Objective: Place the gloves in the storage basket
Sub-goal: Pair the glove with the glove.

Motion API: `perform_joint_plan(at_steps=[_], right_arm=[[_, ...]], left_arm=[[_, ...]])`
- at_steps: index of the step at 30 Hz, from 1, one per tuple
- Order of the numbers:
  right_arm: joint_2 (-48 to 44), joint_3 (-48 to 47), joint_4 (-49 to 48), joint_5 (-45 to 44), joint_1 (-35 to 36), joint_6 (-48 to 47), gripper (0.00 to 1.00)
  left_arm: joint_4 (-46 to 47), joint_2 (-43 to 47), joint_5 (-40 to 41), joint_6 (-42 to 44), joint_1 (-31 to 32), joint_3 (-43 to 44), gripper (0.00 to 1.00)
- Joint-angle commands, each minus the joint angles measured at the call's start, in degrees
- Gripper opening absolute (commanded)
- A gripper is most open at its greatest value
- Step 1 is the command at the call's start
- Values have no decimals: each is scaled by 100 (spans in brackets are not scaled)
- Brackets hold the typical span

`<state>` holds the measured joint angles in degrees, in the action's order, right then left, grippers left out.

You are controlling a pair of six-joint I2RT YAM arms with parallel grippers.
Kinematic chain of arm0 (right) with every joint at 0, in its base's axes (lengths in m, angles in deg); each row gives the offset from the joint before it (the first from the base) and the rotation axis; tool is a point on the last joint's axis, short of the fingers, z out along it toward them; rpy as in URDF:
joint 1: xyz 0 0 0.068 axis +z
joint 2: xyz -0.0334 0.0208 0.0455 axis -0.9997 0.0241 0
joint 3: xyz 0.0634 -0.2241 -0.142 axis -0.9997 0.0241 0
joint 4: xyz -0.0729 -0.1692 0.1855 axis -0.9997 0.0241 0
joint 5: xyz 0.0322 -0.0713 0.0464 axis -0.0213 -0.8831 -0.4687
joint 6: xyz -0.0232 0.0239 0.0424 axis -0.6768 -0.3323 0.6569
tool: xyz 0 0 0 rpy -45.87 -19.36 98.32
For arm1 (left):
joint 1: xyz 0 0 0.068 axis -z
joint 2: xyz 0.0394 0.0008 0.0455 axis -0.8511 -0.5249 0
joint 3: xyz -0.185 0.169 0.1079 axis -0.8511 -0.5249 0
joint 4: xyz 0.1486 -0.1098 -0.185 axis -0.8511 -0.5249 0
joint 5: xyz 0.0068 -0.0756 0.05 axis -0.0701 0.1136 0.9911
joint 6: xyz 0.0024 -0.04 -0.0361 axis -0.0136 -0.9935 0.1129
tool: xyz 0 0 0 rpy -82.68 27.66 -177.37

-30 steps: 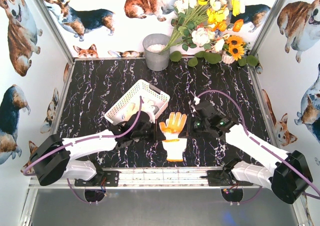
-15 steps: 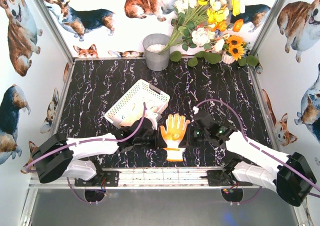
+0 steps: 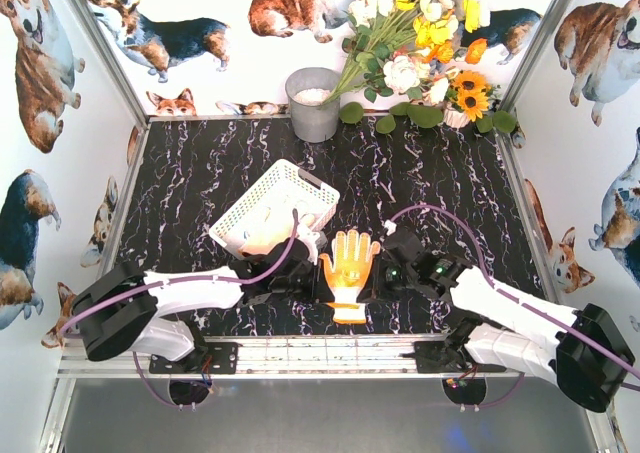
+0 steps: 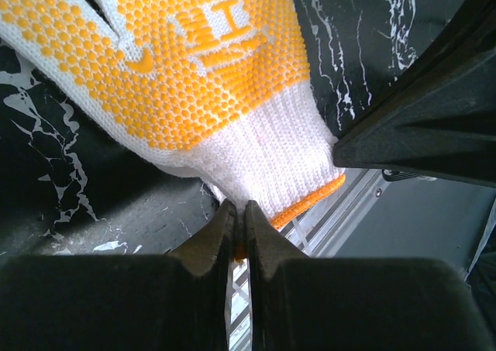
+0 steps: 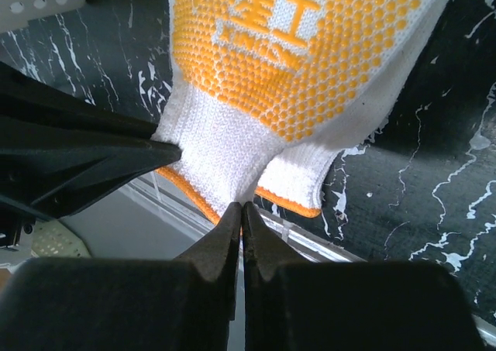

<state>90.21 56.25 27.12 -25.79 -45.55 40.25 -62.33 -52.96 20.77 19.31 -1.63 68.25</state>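
Left end effector [image 4: 239,210] is clenched on the glove [image 3: 350,263]. Its jaws are pressed together with a fold of the white knit cuff [image 4: 267,161] pinched at the tips.

Right end effector [image 5: 241,208] is also clenched, nipping the same cuff from the other side, right at the orange trim. The two end effectors sit just beside each other. In each wrist view the other's black body touches the cuff.

Glove:
- Yellow-orange dotted palm faces up, on a white knit body with an orange cuff edge.
- Fingers are spread and point toward the far edge of the desk [image 3: 200,173].
- It sits at the near edge, about mid-width, between the two arms.
- The cuff end looks raised, with shadow under it and the metal rail of the near edge showing just past it.
- Can't tell whether the finger end rests on the desk.

Basket [image 3: 318,191]:
- White lattice, set diagonally just left of the desk's middle.
- Near the glove but apart from it, on the far-left side.
- Pale gloves [image 3: 265,223] lie inside. Can't count them, because the left arm's cable crosses in front.

Grey bucket [image 3: 313,103] stands upright at the middle of the far edge. Flowers [image 3: 420,43] fill the far right corner.
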Motion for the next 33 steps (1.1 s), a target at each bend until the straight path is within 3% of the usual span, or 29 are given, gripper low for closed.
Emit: perform_joint_plan(at_steps=[1, 10, 21, 27, 33], right_arm=[[-210, 156, -83, -170, 117, 112, 0], [-483, 332, 99, -339, 160, 198, 0], [-19, 509, -245, -277, 158, 154, 0], [-7, 506, -281, -229, 161, 178, 0], [17, 582, -549, -138, 168, 293, 0]], left_arm=[[-31, -190, -192, 18, 7, 61, 0], [-62, -541, -438, 148, 98, 309, 1], [-393, -373, -164, 159, 121, 348, 27], [-631, -14, 164, 247, 120, 316, 30], [-401, -49, -57, 431, 121, 434, 31]])
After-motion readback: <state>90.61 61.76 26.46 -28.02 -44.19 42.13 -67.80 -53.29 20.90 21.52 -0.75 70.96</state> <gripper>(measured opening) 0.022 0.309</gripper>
